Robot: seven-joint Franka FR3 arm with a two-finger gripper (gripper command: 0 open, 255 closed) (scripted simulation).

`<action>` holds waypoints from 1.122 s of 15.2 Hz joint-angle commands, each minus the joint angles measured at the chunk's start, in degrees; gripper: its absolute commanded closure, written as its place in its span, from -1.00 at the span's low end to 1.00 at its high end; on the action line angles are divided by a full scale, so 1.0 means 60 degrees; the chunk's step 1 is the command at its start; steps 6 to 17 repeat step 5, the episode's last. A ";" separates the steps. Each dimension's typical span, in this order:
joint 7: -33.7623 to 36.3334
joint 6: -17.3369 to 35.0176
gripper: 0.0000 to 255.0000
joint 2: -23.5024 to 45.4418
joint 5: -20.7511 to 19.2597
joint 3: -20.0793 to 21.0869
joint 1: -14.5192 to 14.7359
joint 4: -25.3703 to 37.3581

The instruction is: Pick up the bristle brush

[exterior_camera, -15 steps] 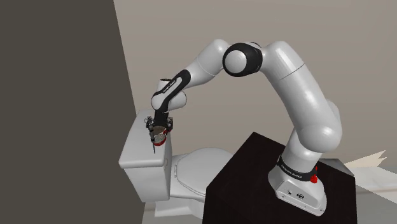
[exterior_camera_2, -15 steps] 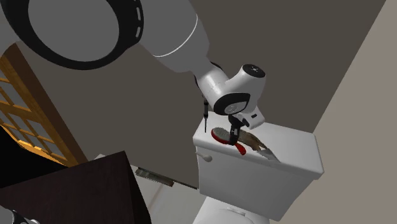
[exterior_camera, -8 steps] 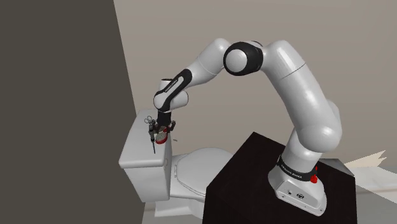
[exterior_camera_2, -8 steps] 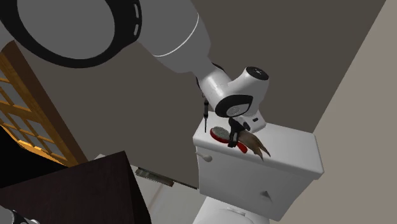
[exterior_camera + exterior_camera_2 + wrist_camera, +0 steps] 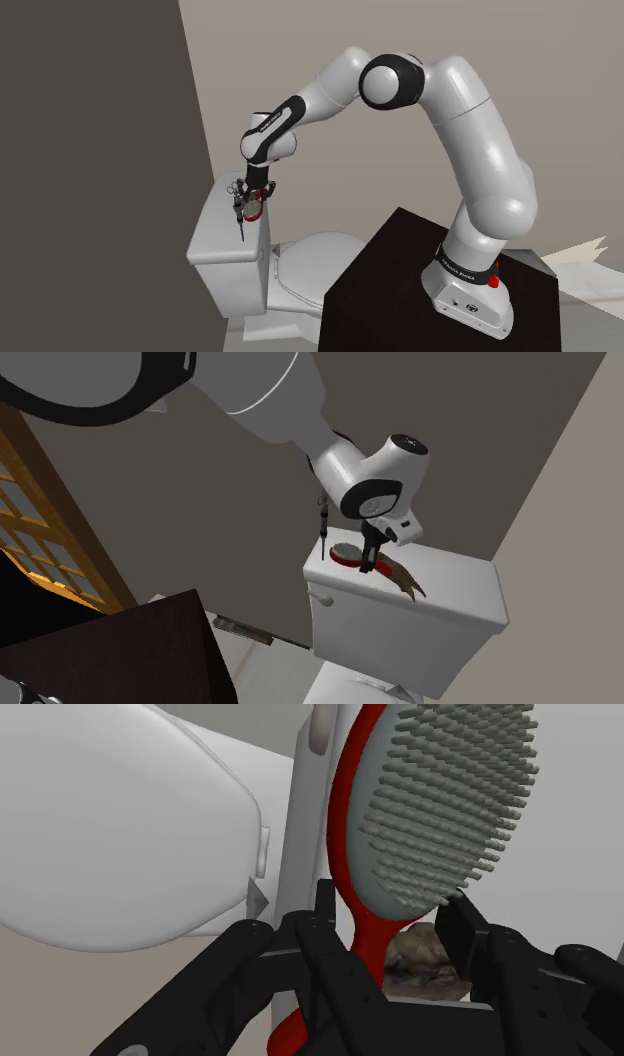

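The bristle brush [image 5: 440, 804] has a red frame and a grey pad of bristles. My black gripper [image 5: 395, 929] is shut on it, the fingers [image 5: 325, 914] clasping the narrow base of the head where the red handle begins. In the second exterior view the brush [image 5: 347, 557] hangs from the gripper [image 5: 372, 557] just above the lid of the white toilet tank [image 5: 450, 612]. From the shoulder view the gripper [image 5: 248, 205] holds the brush [image 5: 254, 208] over the tank [image 5: 225, 245], pointing down.
A brown ragged object [image 5: 405, 580] lies on the tank lid beside the brush. The white toilet seat [image 5: 305, 265] is in front of the tank, next to my dark stand [image 5: 400, 270]. A grey wall [image 5: 100, 150] rises close behind the tank.
The fingers closed on the brush, and the hand has risen a little, taking the brush up off the tank lid.
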 commanded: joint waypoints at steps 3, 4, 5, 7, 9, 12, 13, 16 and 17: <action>0.0080 -0.0329 1.00 -0.0401 -0.0028 -0.0018 0.0004 -0.0068; 0.0082 -0.0340 1.00 -0.0415 -0.0029 -0.0019 0.0004 -0.0072; 0.0082 -0.0341 1.00 -0.0415 -0.0029 -0.0019 0.0004 -0.0070; 0.0082 -0.0341 1.00 -0.0415 -0.0029 -0.0019 0.0004 -0.0070; 0.0082 -0.0341 1.00 -0.0415 -0.0029 -0.0019 0.0004 -0.0070; 0.0082 -0.0341 1.00 -0.0415 -0.0029 -0.0019 0.0004 -0.0070; 0.0082 -0.0341 1.00 -0.0415 -0.0029 -0.0019 0.0004 -0.0070; 0.0082 -0.0341 1.00 -0.0415 -0.0029 -0.0019 0.0004 -0.0070; 0.0082 -0.0341 1.00 -0.0415 -0.0029 -0.0019 0.0004 -0.0070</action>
